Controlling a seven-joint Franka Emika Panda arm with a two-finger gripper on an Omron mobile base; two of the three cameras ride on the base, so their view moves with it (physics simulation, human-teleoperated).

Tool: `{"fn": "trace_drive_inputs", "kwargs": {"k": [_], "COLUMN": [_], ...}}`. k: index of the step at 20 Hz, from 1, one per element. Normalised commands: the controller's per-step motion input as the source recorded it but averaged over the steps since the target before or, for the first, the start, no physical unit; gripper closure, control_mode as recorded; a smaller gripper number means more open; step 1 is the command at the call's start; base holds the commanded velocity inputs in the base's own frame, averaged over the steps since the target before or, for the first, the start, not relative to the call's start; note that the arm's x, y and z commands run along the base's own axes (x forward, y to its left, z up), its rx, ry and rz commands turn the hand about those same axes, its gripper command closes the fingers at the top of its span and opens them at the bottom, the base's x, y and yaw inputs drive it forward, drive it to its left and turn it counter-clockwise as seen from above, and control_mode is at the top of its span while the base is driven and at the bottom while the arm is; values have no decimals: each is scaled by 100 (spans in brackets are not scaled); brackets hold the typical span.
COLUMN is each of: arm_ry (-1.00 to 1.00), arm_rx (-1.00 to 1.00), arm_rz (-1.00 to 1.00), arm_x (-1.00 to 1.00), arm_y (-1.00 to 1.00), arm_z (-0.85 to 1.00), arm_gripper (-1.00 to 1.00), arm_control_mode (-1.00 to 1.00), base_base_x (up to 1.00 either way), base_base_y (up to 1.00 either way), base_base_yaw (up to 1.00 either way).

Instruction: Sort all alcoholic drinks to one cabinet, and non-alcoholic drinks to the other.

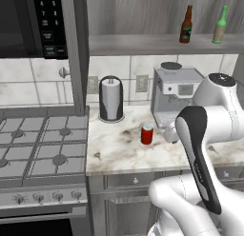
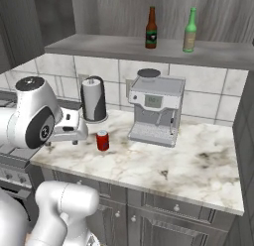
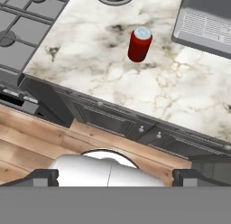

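We find the red soda can (image 3: 139, 44) upright on the marble counter (image 3: 180, 96), between the paper-towel holder (image 1: 111, 98) and the coffee machine (image 1: 174, 94), while the brown bottle (image 1: 186, 24) and green bottle (image 1: 219, 25) stand on the open cabinet shelf (image 1: 143, 44) above. Our gripper (image 3: 115, 179) hangs well back from the can, fingers spread wide and empty. We judge an off-centre approach could tip the can or clip the machine; stove (image 1: 40, 147) left, tiled wall behind.

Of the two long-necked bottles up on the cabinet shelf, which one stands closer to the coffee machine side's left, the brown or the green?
The dark brown bottle with the dark label; the green bottle with the tan label stands to its right on the grey shelf.
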Motion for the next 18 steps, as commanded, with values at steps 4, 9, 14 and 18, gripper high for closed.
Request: {"fn": "trace_drive_inputs", "kwargs": {"k": [4,9,14,18], "arm_ry": [0,0,0,0], "arm_rx": [0,0,0,0], "arm_rz": [0,0,-1,-2], "arm_x": [16,21,27,28], "arm_y": [0,0,0,0], "arm_z": [-19,-10,-4,-6], "arm_gripper": [-100,-100,-100,-100], "arm_control_mode": [-100,-100,-100,-100], "base_base_x": [0,0,0,0], "base_base_y": [0,0,0,0], "base_base_yaw": [0,0,0,0]}}
